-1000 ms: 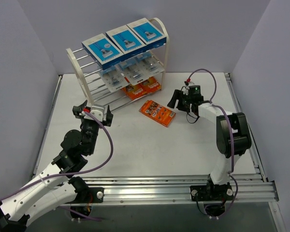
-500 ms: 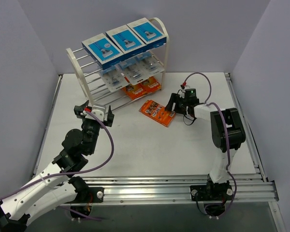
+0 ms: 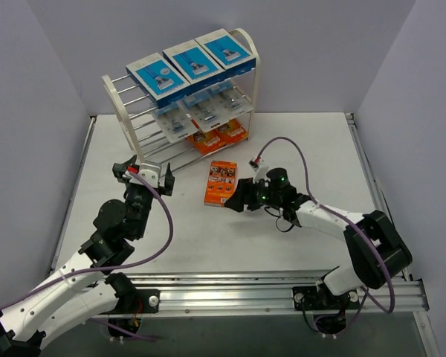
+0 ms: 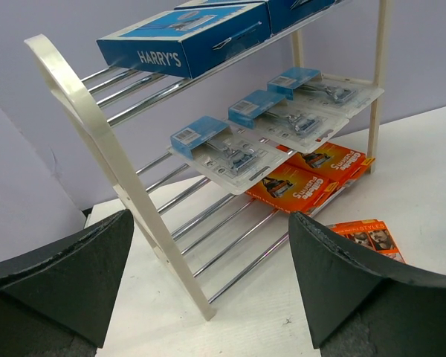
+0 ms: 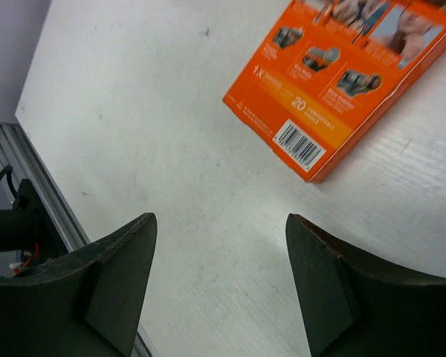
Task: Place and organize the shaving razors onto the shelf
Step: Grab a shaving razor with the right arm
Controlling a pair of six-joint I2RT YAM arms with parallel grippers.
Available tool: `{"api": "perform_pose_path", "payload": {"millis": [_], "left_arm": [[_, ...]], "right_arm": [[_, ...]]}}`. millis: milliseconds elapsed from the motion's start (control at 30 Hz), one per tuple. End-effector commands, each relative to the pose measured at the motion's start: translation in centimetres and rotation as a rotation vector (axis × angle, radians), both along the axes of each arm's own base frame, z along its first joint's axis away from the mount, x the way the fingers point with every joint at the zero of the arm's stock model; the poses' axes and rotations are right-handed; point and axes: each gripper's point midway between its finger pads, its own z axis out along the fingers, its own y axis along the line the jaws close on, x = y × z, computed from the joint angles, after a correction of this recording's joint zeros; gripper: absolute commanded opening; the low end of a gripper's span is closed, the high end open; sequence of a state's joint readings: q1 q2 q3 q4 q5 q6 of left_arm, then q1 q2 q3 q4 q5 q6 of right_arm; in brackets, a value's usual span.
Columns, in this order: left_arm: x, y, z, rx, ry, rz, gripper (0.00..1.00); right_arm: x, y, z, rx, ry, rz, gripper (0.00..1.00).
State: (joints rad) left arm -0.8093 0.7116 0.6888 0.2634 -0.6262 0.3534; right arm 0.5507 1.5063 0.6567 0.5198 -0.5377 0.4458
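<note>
Orange loose pack (image 3: 221,183): flat on the tabletop (image 3: 312,149), printed face up, in front of the shelf (image 4: 98,137); near its lowest rods but apart from them, on no tier.
Orange shelved packs (image 3: 206,140): two, side by side on the third tier down, toward the shelf's right end.
Blue boxes (image 3: 194,61): three, lying flat in a row along the shelf's top tier; HARRY'S legible on the side of the leftmost in the left wrist view.
Clear blister packs (image 3: 204,110): three with blue cards, in a row on the second tier, directly under the blue boxes; the right two above the orange shelved packs.
Shelf build: white rounded end panels, thin chrome rods, three tiers, standing on the tabletop.
Right end effector (image 3: 241,199): low over the tabletop in front of the shelf, just beside the orange loose pack on the side away from the shelf; fingers (image 5: 119,275) spread apart with only bare tabletop between them; barcode corner of the pack just ahead of the fingertips, contact not discernible.
Left end effector (image 3: 143,172): in front of the shelf's left end panel, pointed at the tiers; fingers spread wide, gripping nothing, well apart from the orange loose pack.
</note>
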Motion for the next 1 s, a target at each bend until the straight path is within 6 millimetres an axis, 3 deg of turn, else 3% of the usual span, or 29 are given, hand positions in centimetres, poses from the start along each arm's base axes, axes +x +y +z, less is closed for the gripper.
{"api": "perform_pose_path", "payload": {"millis": [0,133,267,500,533,567,633,733,967], "left_arm": [[-0.5,0.4,2.9,-0.061,-0.048,-0.011,0.94],[-0.5,0.4,2.8,-0.058,-0.045,-0.01,0.94],[-0.4,0.3,2.7,-0.058,-0.044,-0.012,0.94],[-0.1,-0.7,2.1,-0.044,-0.022,-0.043,0.94],[-0.1,-0.9,2.1,-0.047,-0.021,-0.048,0.94],[-0.1,-1.0,2.0,-0.046,-0.018,-0.052,0.94],[0.0,-1.2,1.9,-0.046,-0.013,-0.062,0.94],[0.0,-1.6,1.7,-0.042,-0.005,-0.075,0.94],[0.1,-2.3,1.4,-0.037,0.007,-0.097,0.94]], "right_arm": [[2.4,-1.9,3.5,0.058,-0.082,-0.091,0.66],[5.3,-4.7,2.2,0.03,-0.037,-0.201,0.65],[7.9,-6.0,1.1,0.005,-0.01,-0.279,0.64],[12.5,-6.3,-0.5,-0.031,0.018,-0.358,0.6],[13.0,-6.4,-1.4,-0.036,0.043,-0.375,0.59],[14.2,-6.4,-0.8,-0.026,0.03,-0.396,0.58],[15.4,-6.7,-1.7,-0.011,0.068,-0.447,0.56],[17.8,-6.7,-1.5,0.049,0.081,-0.505,0.54],[20.9,-6.1,-3.5,0.104,0.126,-0.561,0.54]]}}
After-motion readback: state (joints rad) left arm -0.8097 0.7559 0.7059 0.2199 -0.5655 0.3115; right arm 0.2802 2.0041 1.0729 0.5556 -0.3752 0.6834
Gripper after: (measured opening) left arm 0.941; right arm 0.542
